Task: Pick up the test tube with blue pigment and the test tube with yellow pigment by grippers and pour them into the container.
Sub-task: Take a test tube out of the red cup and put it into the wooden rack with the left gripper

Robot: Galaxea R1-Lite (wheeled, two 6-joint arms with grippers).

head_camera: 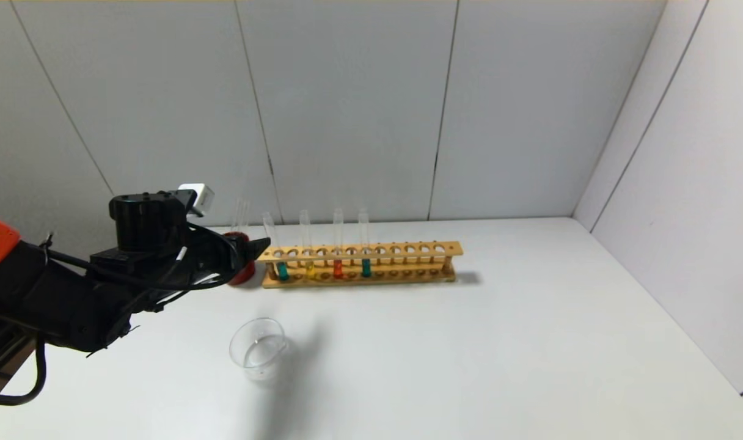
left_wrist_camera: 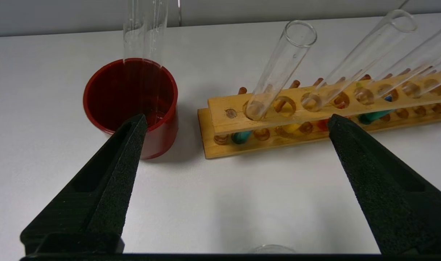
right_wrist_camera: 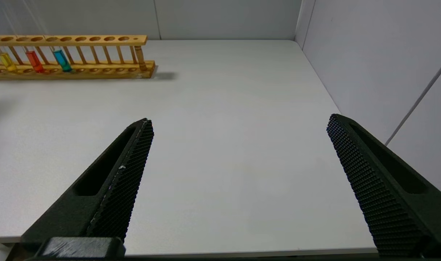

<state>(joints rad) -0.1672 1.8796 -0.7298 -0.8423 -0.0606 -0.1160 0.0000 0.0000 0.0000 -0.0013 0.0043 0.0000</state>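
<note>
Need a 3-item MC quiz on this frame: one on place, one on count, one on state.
1. Where does the container stand relative to the rack?
A. In front of it, nearer the robot
B. Behind it, against the wall
C. On top of it

2. How many tubes in the rack hold coloured liquid?
A. Two
B. Four
C. Six

3. What state is the left hand in?
A. Shut on a tube
B. Open, holding nothing
C. Shut, empty

Answers:
1. A: the head view shows it on the table on the near side of the rack.
2. B: green tube, yellow tube, orange-red tube, blue tube.
3. B: in the left wrist view its fingers stand wide apart with nothing between them.
</note>
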